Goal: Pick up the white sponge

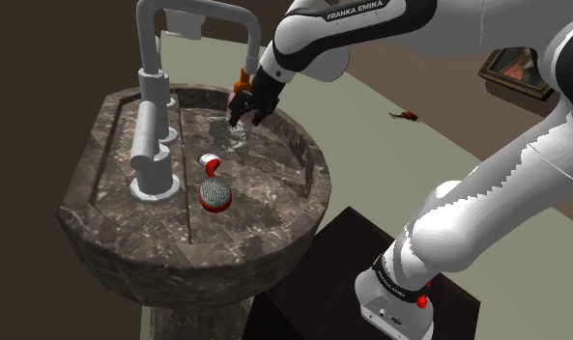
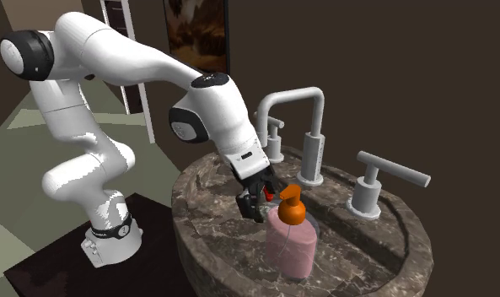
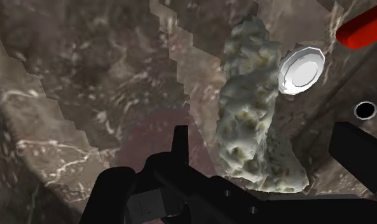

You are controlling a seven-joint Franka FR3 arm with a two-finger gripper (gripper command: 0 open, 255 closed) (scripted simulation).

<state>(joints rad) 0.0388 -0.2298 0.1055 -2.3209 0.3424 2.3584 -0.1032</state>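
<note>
The sponge [image 1: 228,135] is a pale, lumpy grey-white block lying in the marble sink basin [image 1: 274,184]. My black gripper [image 1: 243,108] hovers just above it, near the basin's back wall. In the wrist view the sponge [image 3: 253,108] lies lengthwise between the two fingers of my gripper [image 3: 267,145]. The fingers stand apart on either side of it and neither one touches it. In the second exterior view the gripper [image 2: 255,198] reaches down into the basin behind a soap bottle, and the sponge is hidden there.
A pink soap dispenser with an orange pump [image 2: 290,236] stands in the basin close to the hand. A red-rimmed round scrubber [image 1: 214,191] lies in the basin past the sponge. The grey faucet [image 1: 163,58] and its handles [image 1: 151,164] rise along the rim.
</note>
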